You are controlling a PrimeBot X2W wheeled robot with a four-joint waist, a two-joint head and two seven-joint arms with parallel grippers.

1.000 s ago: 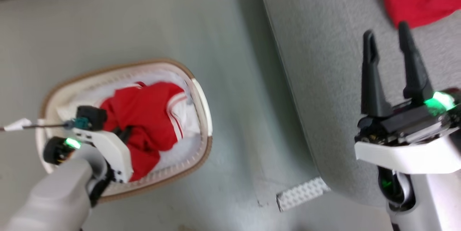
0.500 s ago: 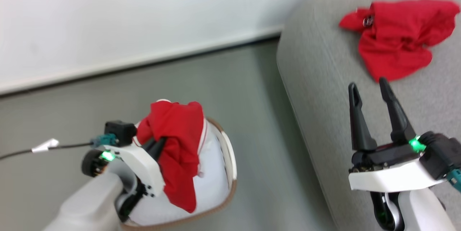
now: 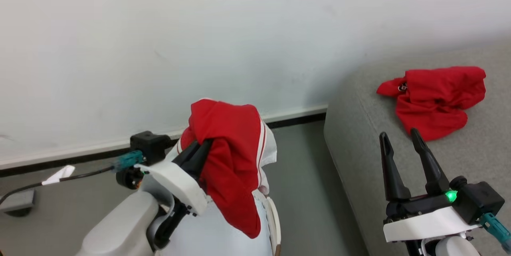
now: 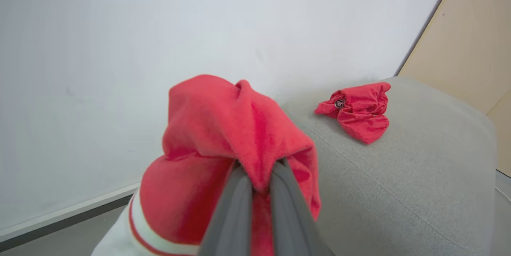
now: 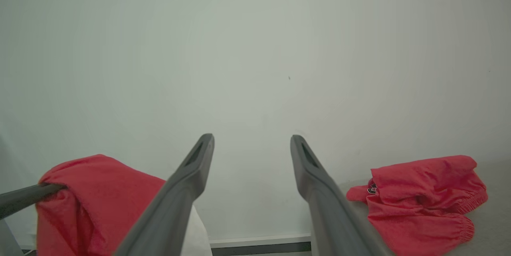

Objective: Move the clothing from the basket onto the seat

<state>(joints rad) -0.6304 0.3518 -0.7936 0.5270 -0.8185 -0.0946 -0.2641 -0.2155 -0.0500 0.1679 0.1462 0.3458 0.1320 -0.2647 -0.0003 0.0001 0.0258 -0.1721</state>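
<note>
Clothing (image 3: 233, 160) raised above basket rim (image 3: 275, 224), left fingers (image 3: 197, 155) pinching it, right fingers (image 3: 390, 168) spread empty

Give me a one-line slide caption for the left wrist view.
The left gripper holds a red garment up beside the grey sofa, where a second red garment already lies.

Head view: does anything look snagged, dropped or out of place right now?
Nothing stands out. The left gripper is shut on a red garment, which drapes bunched over its fingers above the basket. A second garment lies crumpled on the seat. The right gripper is open, empty.
</note>
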